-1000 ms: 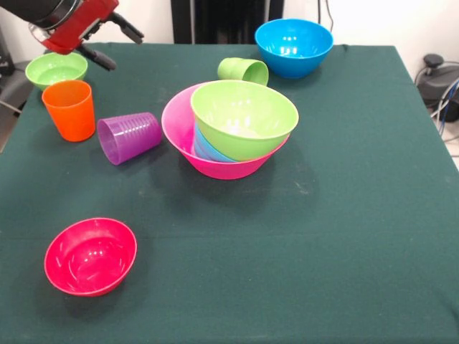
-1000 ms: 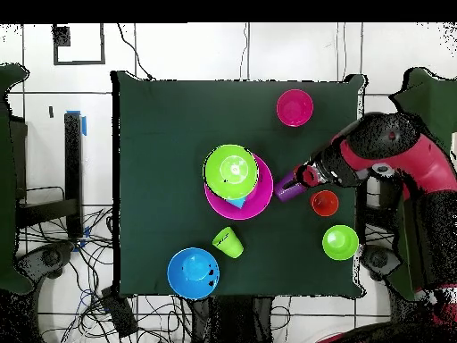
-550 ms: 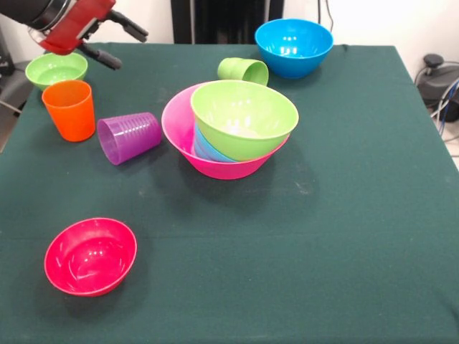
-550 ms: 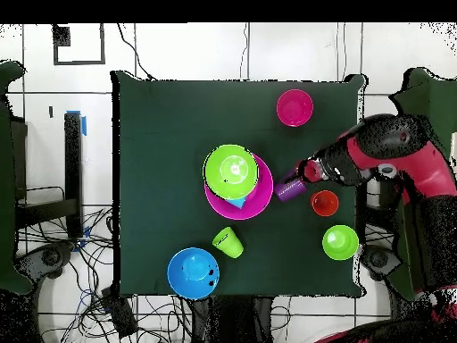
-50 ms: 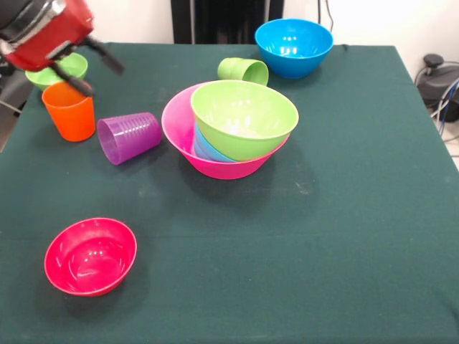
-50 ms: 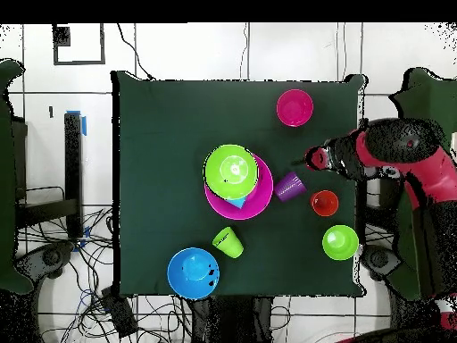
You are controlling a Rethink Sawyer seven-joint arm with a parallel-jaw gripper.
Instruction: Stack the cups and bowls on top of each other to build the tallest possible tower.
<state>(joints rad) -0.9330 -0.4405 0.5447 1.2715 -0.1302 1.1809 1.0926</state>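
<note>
Lowered since before, end effector (image 5: 86, 64) hangs spread above bare cloth.

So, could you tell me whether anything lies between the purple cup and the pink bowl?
Nothing visible does: the purple cup lies on its side beside the pink bowl, with only bare cloth between them.

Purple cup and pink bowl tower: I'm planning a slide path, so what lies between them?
Nothing. In the front view, only bare green cloth separates the purple cup, lying on its side, from the tower; the overhead view agrees.
</note>
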